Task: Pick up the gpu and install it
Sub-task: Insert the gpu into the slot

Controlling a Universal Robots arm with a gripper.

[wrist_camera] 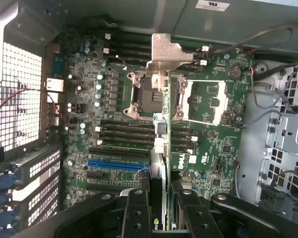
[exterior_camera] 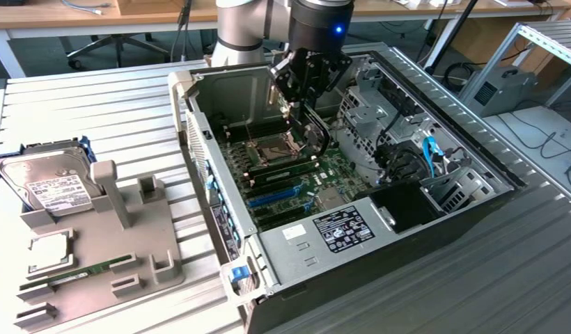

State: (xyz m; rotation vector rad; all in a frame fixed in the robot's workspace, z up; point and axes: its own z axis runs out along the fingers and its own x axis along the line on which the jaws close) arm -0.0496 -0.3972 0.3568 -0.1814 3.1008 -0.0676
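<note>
1. Computer case (exterior_camera: 200, 149): lies on its side with the open face up, so I can reach in from above.
2. Grey parts stand (exterior_camera: 127, 243): at nine o'clock from the case in the exterior view. It props up a hard drive (exterior_camera: 49, 184) and a memory stick (exterior_camera: 81, 273).
3. Motherboard (exterior_camera: 337, 167): lies on the case floor. Its blue slot (wrist_camera: 116, 163) is bare.
4. Graphics card (exterior_camera: 315, 136): hangs edge-down over the board, toward twelve o'clock in the case. I judge it isn't seated.
5. Gripper (exterior_camera: 309, 76): pinches the card's two faces, keeping its edge aimed at the board.
</note>
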